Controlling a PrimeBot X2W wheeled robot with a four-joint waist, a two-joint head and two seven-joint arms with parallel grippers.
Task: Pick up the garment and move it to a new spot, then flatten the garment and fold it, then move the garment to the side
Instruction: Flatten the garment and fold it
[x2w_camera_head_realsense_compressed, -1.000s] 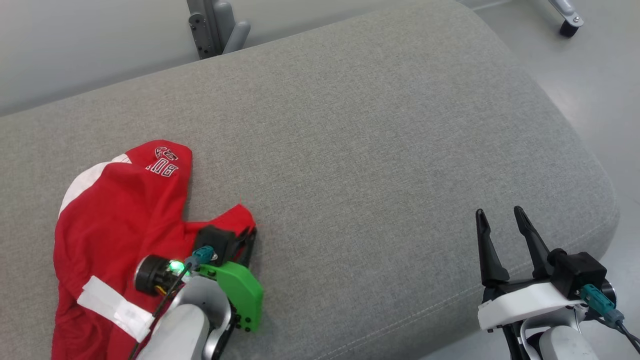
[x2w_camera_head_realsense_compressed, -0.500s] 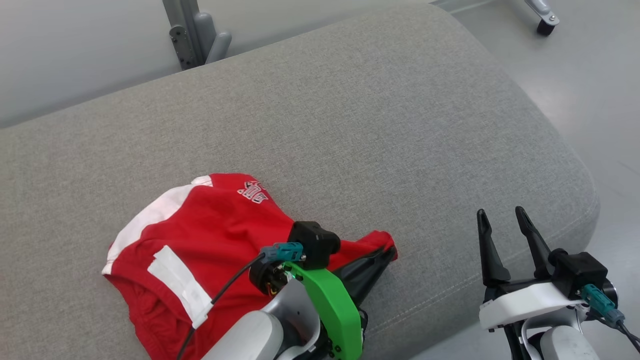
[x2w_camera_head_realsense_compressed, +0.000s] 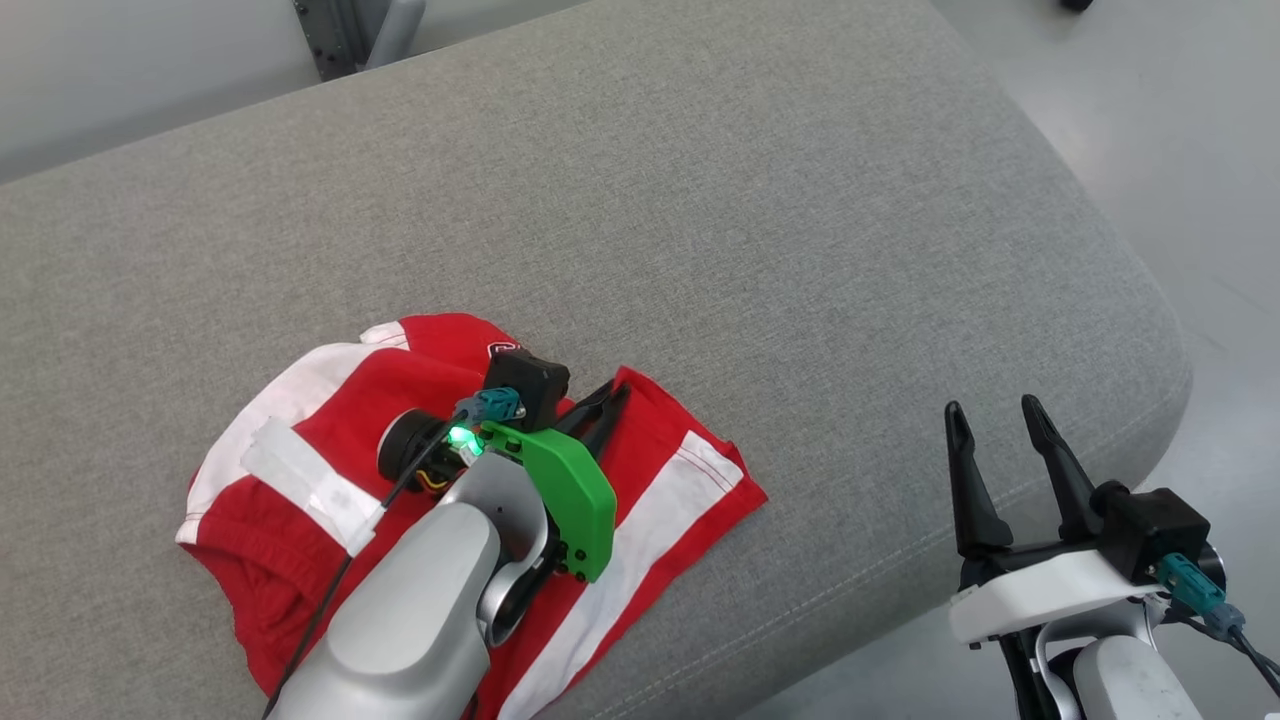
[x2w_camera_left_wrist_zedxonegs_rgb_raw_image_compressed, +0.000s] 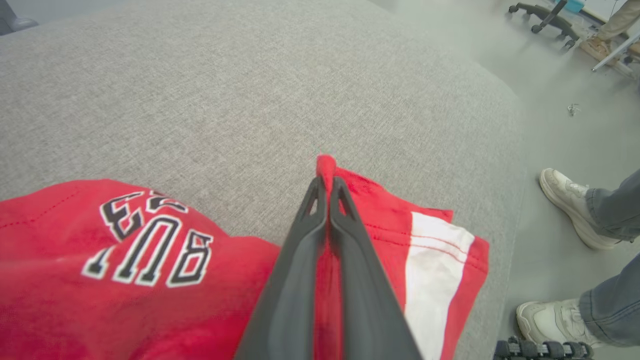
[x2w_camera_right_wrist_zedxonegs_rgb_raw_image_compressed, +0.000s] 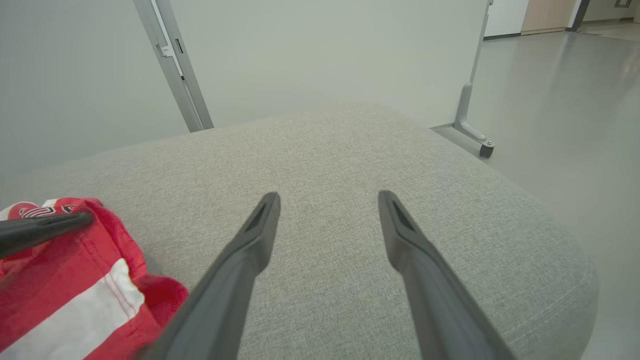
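My left gripper (x2w_camera_left_wrist_zedxonegs_rgb_raw_image_compressed: 327, 184) is clamped tight on a thin ridge of the red garment (x2w_camera_head_realsense_compressed: 320, 400), which lies bunched near the cushion's (x2w_camera_head_realsense_compressed: 800, 220) front edge, left of middle. The right gripper (x2w_camera_head_realsense_compressed: 992, 410) hangs spread wide and empty over the front right corner. Risk: so small a pinch may slip under drag, or the hem may spill over the front edge. Open room lies toward the back and right.

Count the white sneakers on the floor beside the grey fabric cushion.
2. Both show in the left wrist view, right of the grey fabric cushion: the upper white sneaker at mid-height, the lower white sneaker near the bottom edge. Others may be hidden off-frame.
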